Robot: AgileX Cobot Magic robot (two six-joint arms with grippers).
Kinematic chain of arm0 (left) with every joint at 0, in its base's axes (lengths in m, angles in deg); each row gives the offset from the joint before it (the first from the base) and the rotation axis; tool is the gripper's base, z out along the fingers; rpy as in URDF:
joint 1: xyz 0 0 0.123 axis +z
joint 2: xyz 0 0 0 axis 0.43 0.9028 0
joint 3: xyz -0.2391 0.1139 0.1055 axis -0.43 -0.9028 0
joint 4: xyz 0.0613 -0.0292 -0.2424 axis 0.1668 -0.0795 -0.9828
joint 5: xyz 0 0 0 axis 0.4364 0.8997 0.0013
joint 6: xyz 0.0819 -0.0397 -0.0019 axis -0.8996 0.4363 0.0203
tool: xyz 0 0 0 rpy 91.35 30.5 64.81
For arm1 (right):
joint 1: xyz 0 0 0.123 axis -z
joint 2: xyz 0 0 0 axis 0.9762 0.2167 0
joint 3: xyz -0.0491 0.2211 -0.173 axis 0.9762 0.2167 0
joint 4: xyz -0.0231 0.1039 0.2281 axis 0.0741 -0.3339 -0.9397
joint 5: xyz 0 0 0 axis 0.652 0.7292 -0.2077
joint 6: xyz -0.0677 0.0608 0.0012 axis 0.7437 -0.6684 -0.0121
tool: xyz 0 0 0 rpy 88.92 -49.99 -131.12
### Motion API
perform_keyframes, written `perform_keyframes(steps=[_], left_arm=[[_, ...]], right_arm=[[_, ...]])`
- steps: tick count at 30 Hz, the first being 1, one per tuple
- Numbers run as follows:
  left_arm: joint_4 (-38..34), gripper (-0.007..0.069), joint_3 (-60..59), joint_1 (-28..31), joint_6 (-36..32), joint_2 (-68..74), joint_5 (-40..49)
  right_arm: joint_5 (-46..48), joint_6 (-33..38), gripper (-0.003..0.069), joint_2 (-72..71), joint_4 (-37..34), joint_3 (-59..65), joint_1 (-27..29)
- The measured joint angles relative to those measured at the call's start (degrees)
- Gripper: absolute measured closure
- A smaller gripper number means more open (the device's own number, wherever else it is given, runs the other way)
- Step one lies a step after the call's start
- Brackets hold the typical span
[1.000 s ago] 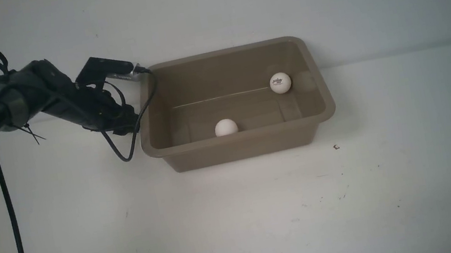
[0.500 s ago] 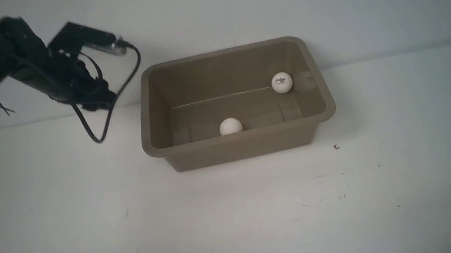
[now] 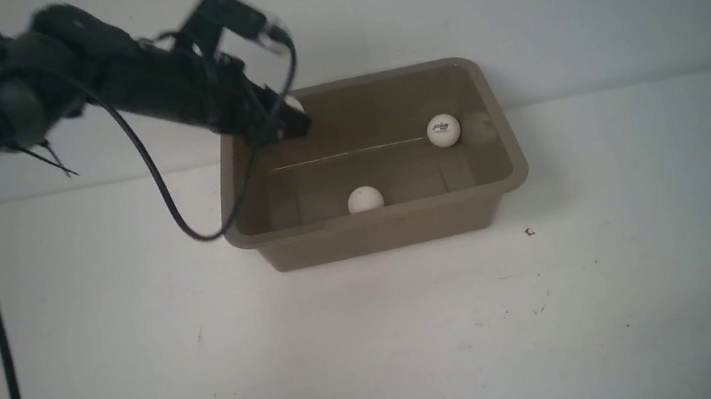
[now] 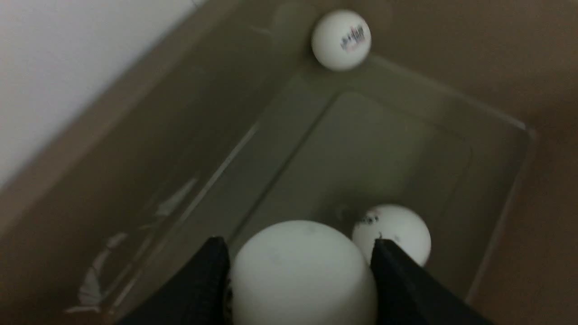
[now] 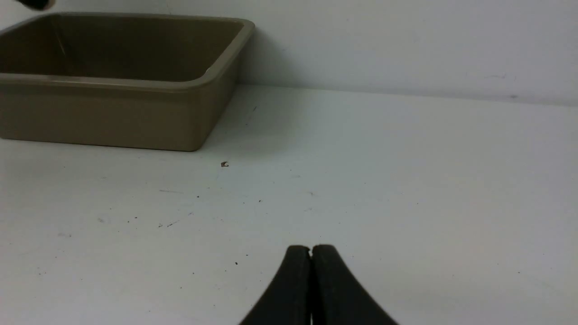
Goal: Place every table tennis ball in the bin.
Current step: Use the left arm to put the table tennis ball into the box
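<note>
The taupe bin [image 3: 510, 184] stands at the back of the white table, against the wall. Two white table tennis balls lie inside it: one [image 3: 443, 130] with a dark logo near the far right wall, another [image 3: 364, 199] by the near wall. My left gripper [image 3: 292, 115] hangs over the bin's far left corner, shut on a third white table tennis ball [image 4: 301, 271]. In the left wrist view the two resting balls [image 4: 341, 39] [image 4: 397, 228] show below it. My right gripper [image 5: 311, 249] is shut, empty, low over the table to the bin's right; it is outside the front view.
The left arm's black cable [image 3: 163, 195] loops down beside the bin's left wall. A small dark speck [image 3: 530, 232] lies on the table near the bin's front right corner. The pale wall rises directly behind the bin.
My left arm has lifted from the table at the bin's left and swung right, carrying its ball over the bin's far left corner. The ball by the near wall has rolled slightly right.
</note>
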Motion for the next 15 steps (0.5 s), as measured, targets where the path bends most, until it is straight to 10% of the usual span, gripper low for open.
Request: perform_keyframes(steps=[15], left_arm=[[8.5, 0.0083, -0.1, 3.5, 4.0, -4.0, 6.4]], right_arm=[[0.0, 0.0, 0.0676, 0.0, 0.0, 0.0, 0.0]])
